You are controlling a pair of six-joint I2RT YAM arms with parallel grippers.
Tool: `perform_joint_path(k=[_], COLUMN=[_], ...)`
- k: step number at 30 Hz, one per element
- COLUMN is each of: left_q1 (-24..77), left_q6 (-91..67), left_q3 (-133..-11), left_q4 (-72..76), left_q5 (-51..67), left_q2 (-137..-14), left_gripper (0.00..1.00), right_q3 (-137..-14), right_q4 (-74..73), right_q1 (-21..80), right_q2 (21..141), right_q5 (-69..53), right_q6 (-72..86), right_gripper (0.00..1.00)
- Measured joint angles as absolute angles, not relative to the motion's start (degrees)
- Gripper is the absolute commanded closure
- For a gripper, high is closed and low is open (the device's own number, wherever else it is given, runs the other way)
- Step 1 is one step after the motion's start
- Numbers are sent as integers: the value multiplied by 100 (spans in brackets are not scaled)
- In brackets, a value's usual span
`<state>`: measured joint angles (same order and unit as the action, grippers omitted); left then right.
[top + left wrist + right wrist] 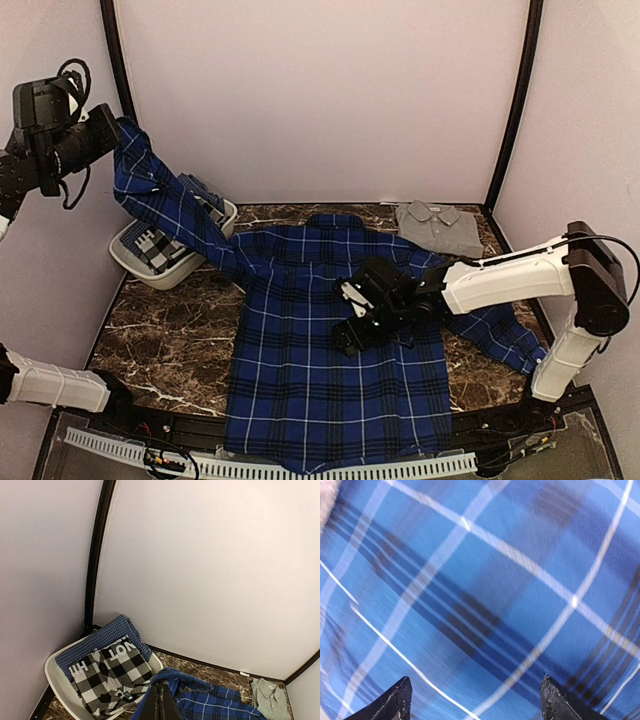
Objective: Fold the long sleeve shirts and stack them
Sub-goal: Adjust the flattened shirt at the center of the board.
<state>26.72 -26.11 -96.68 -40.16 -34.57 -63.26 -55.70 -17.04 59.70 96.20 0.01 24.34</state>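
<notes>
Top external: grey shirt (pixel 440 226) sits folded well beyond both jaws, so that one looks done. Plaid shirt (pixel 330 370) lies flat, unfolded. Left gripper (pixel 112 135) is clamped on its raised sleeve (pixel 170 205), and right gripper (pixel 352 318) has its jaws apart just over the middle. Folding and stacking both to go, I'd say.

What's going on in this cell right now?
The left gripper is shut on one sleeve of the blue plaid shirt, holding it high over the white basket. The rest lies flat on the table, with the right gripper open over its body. The grey shirt sits folded at the far right corner.
</notes>
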Motion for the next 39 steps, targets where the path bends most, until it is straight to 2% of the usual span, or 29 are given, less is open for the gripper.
perform_joint_path(k=[4, 10, 16, 21, 25, 30, 34, 39], left_q1=[2672, 2672, 2672, 2672, 2674, 2672, 2672, 2672], left_q6=[-2593, -2926, -3457, -3804, -4040, -4733, -5524, -6237], left_q3=[-9660, -9351, -8770, -8167, -7832, -7599, -7091, -6486], left_q4=[-3806, -3181, -2528, -2272, -2451, -3441, -4473, -5378], left_q5=[-2766, -1070, 263, 657, 434, -696, -1608, -2110], left_q2=[-6335, -6464, -6573, -6163, -5406, -4300, -3564, -3208], left_gripper=[100, 100, 100, 100, 100, 100, 100, 100], right_q3=[-6226, -7255, -9220, -11043, -11896, -12508, -12667, -12674], right_q4=[-1625, -891, -526, -482, -445, -115, 139, 346], right_q1=[5968, 5765, 5417, 5299, 5286, 5247, 5205, 5151], right_q2=[9708, 10390, 12178, 13664, 14484, 15314, 15502, 15568], right_q5=[25, -427, -805, -1092, -1347, -1776, -2003, -2191], right_q6=[2440, 2630, 2971, 3249, 3586, 4045, 4379, 4641], right_gripper=[15, 20, 33, 37, 38, 39, 40, 40])
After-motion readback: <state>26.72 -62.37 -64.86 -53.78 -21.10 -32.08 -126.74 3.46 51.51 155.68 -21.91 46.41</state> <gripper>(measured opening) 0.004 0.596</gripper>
